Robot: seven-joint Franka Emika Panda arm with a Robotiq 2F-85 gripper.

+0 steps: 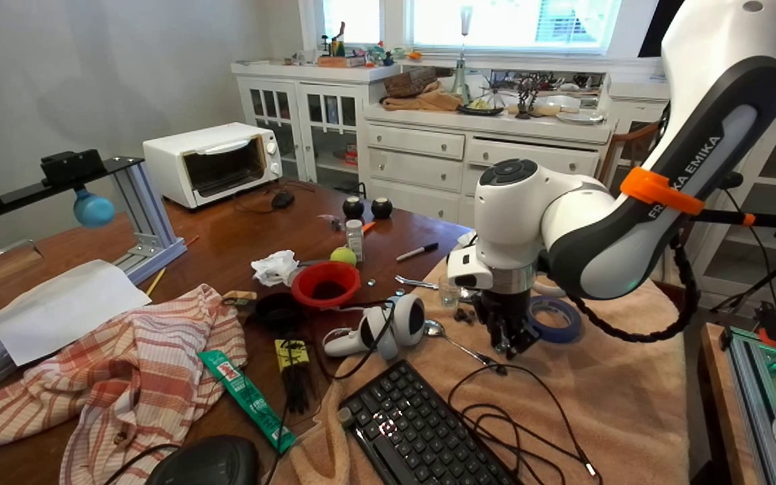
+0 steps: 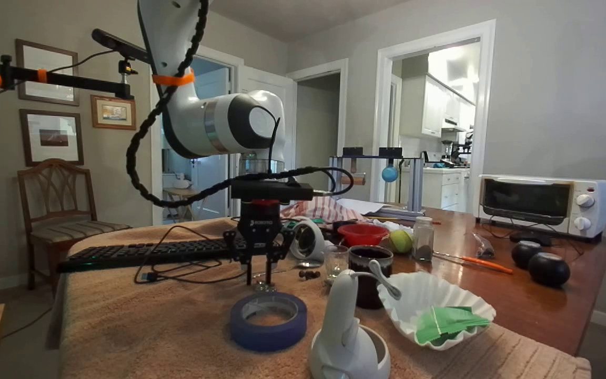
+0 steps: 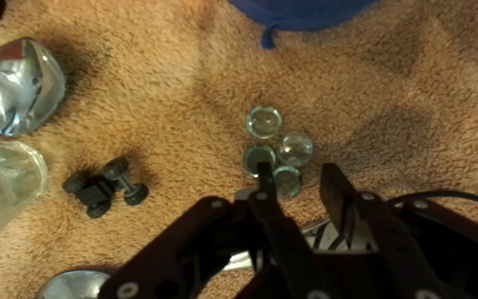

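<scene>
White built-in cabinets [image 1: 415,162] and a bright window [image 1: 506,27] stand behind a brown wooden desk [image 1: 260,232], partly covered by a tan towel [image 1: 617,377]. On the towel, four clear glass marbles [image 3: 294,148] lie in a tight cluster, with the gripper [image 3: 297,172] pointing down over them, its two fingers spread moderately apart. In the wrist view one fingertip overlaps two of the marbles and the others show just past it; whether it touches them, I cannot tell. A roll of blue tape [image 2: 269,338] lies flat near the cluster. To the left in the wrist view are a black four-wheeled toy chassis [image 3: 93,194], apart from the marbles, and a clear drinking glass [image 3: 6,182] beyond it. In an exterior view a spoon [image 1: 434,329] rests between the gripper and a white VR controller [image 1: 371,330], with a black keyboard [image 1: 422,431] near them. Farther off on the desk are a red bowl [image 2: 358,239], a yellow-green tennis ball [image 1: 343,256] just beside a glass jar [image 1: 354,237], and a white toaster oven [image 1: 216,162].
</scene>
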